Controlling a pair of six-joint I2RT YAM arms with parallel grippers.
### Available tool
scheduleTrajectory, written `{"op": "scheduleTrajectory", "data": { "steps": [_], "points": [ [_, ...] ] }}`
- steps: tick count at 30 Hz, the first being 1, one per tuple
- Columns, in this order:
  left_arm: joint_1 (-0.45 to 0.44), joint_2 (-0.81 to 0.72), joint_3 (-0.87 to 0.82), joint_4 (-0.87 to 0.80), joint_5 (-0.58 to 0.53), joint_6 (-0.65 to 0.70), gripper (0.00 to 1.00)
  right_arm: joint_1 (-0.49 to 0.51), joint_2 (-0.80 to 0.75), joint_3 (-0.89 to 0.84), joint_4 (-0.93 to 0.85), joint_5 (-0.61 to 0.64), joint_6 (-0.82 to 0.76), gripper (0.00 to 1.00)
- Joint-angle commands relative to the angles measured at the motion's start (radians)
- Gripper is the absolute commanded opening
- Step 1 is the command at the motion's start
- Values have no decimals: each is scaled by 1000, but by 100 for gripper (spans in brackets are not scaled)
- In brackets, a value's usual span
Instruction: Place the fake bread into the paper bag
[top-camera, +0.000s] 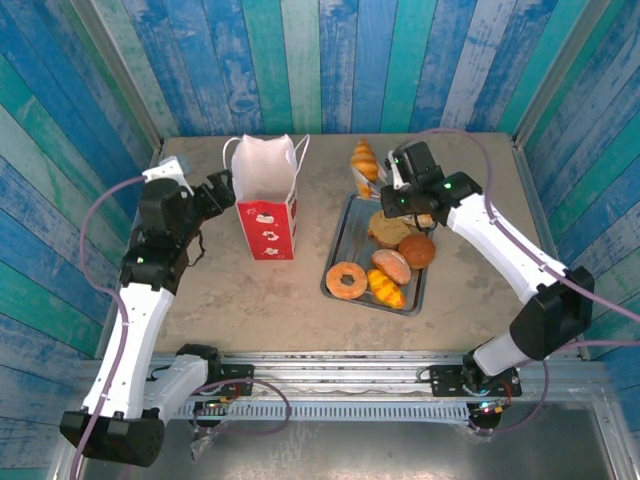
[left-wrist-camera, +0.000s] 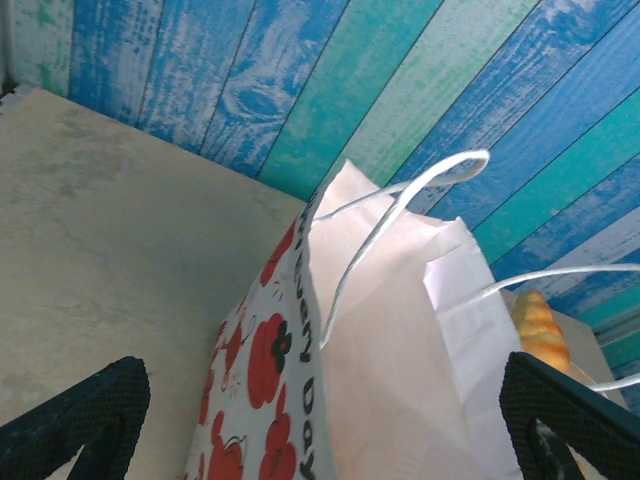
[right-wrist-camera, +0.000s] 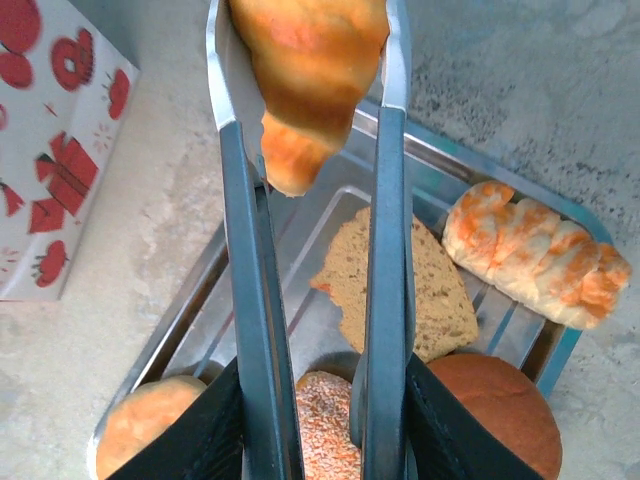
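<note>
Fake bread (right-wrist-camera: 305, 70) in tongs (right-wrist-camera: 385, 250): golden, glossy, tapered orange tip; probably croissant.

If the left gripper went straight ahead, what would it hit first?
Probably the paper bag, which stands straight ahead between the open fingers of the left gripper; how near is unclear.

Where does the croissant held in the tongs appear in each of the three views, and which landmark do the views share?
Top external: croissant at far centre, right of the bag.
Left wrist: croissant at the right edge, peeking out behind the bag.
Right wrist: croissant at top centre, between the tongs.
Shared landmark: the bag with red prints.
</note>
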Motion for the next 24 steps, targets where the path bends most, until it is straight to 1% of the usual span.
{"op": "scheduleTrajectory", "data": {
  "steps": [1,8,11,14,18,23,24],
  "points": [
    [45,43,43,-29,142,-8,94,-3,-72,-12,51,4,-2,34],
    [154,120,62,-10,364,-18,94,-1,-185,-31,57,5,-2,34],
    [159,151,54,14,426,-16,95,2,-239,-27,59,7,-3,34],
    [159,180,44,46,489,-21,100,8,-282,-9,62,9,-3,34],
    [159,216,32,89,522,-37,91,27,-337,26,70,18,-8,34],
    [159,262,26,118,508,-38,79,79,-378,53,142,33,-11,34],
    [159,271,24,122,504,-39,76,110,-377,67,151,36,-14,34]
  ]
}}
